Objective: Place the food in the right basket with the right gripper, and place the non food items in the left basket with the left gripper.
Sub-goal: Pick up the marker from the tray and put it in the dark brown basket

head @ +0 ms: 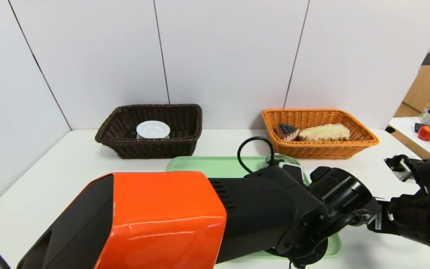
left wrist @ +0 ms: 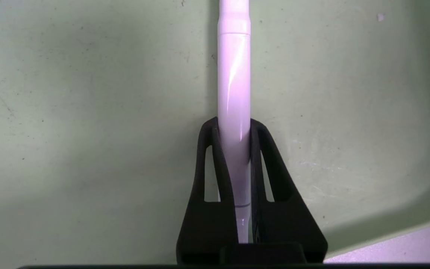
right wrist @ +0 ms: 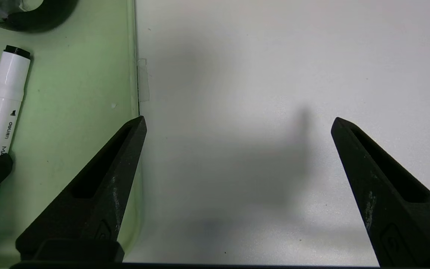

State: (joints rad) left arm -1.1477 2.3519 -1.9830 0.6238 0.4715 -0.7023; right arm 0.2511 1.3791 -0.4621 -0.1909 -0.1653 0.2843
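Note:
A white marker pen (left wrist: 233, 74) with a black end cap lies on the green tray (left wrist: 88, 112). My left gripper (left wrist: 233, 127) is shut on its barrel, one finger on each side. In the head view my left arm hides this grip. The marker (right wrist: 4, 104) also shows in the right wrist view. My right gripper (right wrist: 237, 123) hangs open and holds nothing, over the white table just beside the tray's right edge (right wrist: 133, 74). The dark brown left basket (head: 151, 149) holds a white dish (head: 153, 129). The orange right basket (head: 319, 149) holds a cake slice (head: 287, 130) and bread (head: 325, 132).
A clear glass item (head: 280, 160) stands at the tray's far right end, partly hidden by my left arm. White wall panels rise close behind the baskets. A side table at the far right carries an apple (head: 427, 132) and bottles.

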